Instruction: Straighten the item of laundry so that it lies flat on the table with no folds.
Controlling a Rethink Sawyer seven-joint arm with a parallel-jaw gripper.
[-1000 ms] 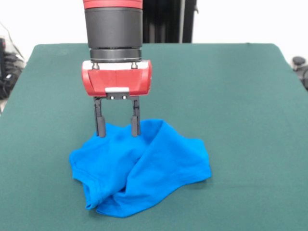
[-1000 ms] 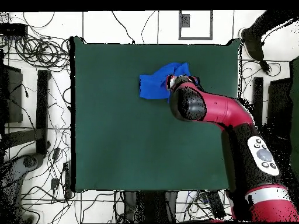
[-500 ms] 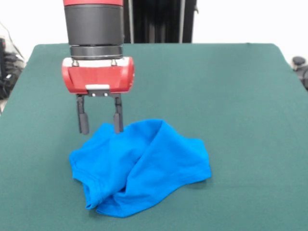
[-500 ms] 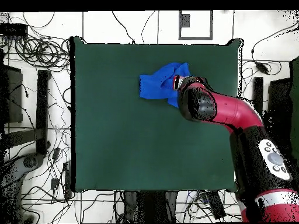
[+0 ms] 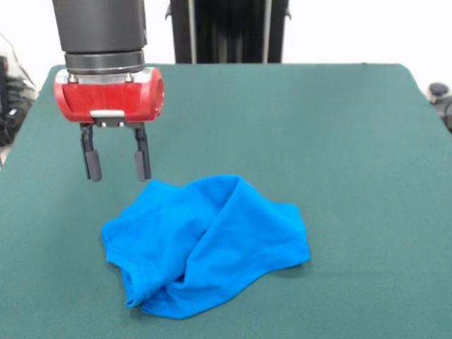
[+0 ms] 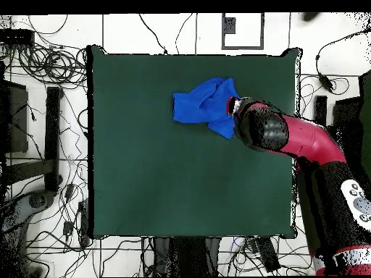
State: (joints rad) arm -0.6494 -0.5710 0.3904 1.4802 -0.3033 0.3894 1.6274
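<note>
The item of laundry (image 5: 205, 244), a bright blue T-shirt, lies crumpled and folded over itself on the dark green table (image 5: 339, 141). In the overhead view the item of laundry (image 6: 203, 105) sits in the table's (image 6: 159, 181) upper middle. My gripper (image 5: 114, 164) hangs open in the air, above and to the left of the shirt's far corner, with nothing between its black fingers (image 5: 142, 161). From overhead, only the red arm (image 6: 279, 134) shows, just right of the shirt, and it hides the fingers.
Cables and stands (image 6: 43, 65) lie on the floor around the table. A dark object (image 5: 439, 92) sits past the table's right edge in the front view.
My gripper has moved left in the front view, open throughout. The shirt has not moved.
</note>
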